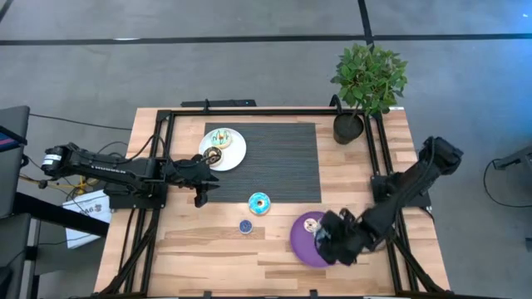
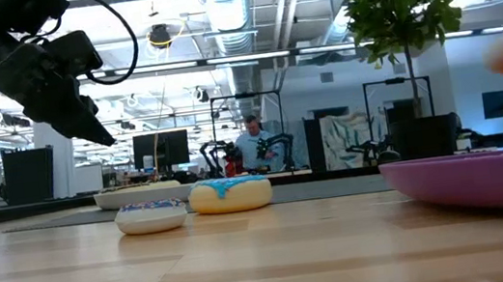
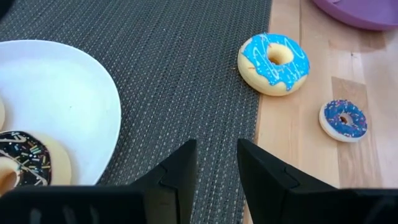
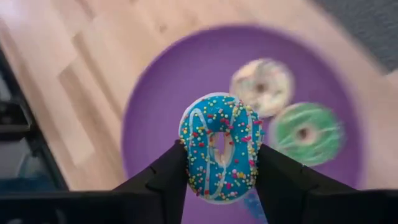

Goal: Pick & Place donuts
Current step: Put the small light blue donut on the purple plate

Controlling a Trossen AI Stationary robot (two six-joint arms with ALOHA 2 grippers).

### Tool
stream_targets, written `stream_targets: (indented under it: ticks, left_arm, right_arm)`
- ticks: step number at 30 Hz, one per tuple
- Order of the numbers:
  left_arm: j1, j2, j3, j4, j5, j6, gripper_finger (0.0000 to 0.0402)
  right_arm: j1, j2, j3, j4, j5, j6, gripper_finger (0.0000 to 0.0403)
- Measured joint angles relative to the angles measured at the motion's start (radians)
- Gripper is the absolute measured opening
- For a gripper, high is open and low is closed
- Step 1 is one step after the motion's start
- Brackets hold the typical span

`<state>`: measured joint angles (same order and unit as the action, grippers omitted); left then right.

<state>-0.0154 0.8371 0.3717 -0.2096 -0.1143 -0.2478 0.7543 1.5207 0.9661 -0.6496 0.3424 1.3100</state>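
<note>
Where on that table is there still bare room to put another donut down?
Most of the dark mat between the white plate and the potted plant is bare. The purple plate is crowded: three donuts lie there, and the right hand holds a fourth above.

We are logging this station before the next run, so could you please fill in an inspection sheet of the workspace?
Surface: wooden table with dark mat.
Job's things: two donuts on white plate; blue-iced donut at mat edge; small purple donut on wood; three donuts on purple plate.
Clutter: potted plant.
Grippers: left gripper empty, slightly open, over mat; right gripper grips teal sprinkled donut above purple plate.
Cables: some beside table's left.
Surroundings: office, person behind.
</note>
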Motion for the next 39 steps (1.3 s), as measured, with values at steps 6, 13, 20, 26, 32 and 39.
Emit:
stream_targets:
  ticks: [6,13,20,26,32,39]
  left_arm:
    - [0.000,0.000,0.000,0.000,0.001,-0.020,0.0107]
    - [0.000,0.000,0.000,0.000,0.001,-0.027,0.0107]
    - [0.000,0.000,0.000,0.000,0.000,-0.027,0.0107]
    - [0.000,0.000,0.000,0.000,-0.002,-0.027,0.0107]
    - [0.000,0.000,0.000,-0.001,-0.003,-0.027,0.0107]
    - [0.000,0.000,0.000,-0.001,-0.003,-0.027,0.0107]
  right_arm:
    - [0.045,0.126,0.001,0.122,-0.006,0.000,0.0170]
    - [0.044,0.202,0.001,0.161,-0.091,0.004,0.0185]
    - [0.058,0.232,0.002,0.110,-0.167,0.095,0.0189]
    - [0.071,0.227,0.002,0.107,-0.161,0.105,0.0195]
    - [0.070,0.226,0.002,0.107,-0.157,0.105,0.0218]
    - [0.070,0.226,0.002,0.108,-0.152,0.105,0.0254]
